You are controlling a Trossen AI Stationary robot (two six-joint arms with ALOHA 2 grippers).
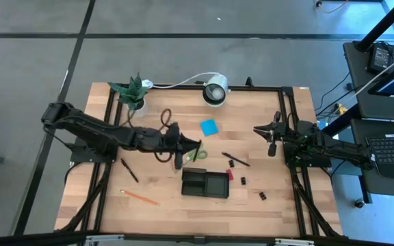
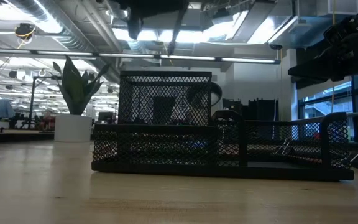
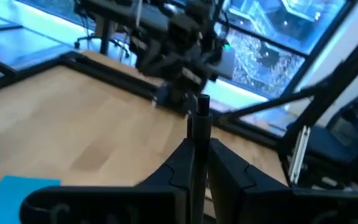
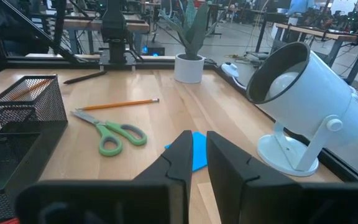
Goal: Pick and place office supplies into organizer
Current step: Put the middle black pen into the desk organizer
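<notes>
My left gripper (image 1: 194,145) hovers over the middle of the table, just beyond the black mesh organizer (image 1: 205,183), and is shut on a thin black pen (image 3: 201,109). The green-handled scissors (image 1: 199,153) lie on the wood right under its fingertips. The blue sticky-note pad (image 1: 208,126) lies flat a little farther back. At the table's right edge my right gripper (image 1: 265,134) waits with its fingers close together and nothing between them (image 4: 199,155). My left gripper pinches the black pen between its two fingers (image 3: 185,155). The pen's end (image 3: 202,102) sticks out past the fingertips. The fingers point about level toward the table's right side. The pen is lifted clear of the table; in the low view it shows as a thin dark line (image 2: 176,28) above the organizer (image 2: 216,149).
A potted plant (image 1: 134,92) and a white lamp (image 1: 215,90) stand at the far edge. Loose on the wood lie two more pens (image 1: 236,159) (image 1: 129,171), an orange pencil (image 1: 140,197), black clips (image 1: 261,195) and a red piece (image 1: 230,175). Black rails run along both table sides.
</notes>
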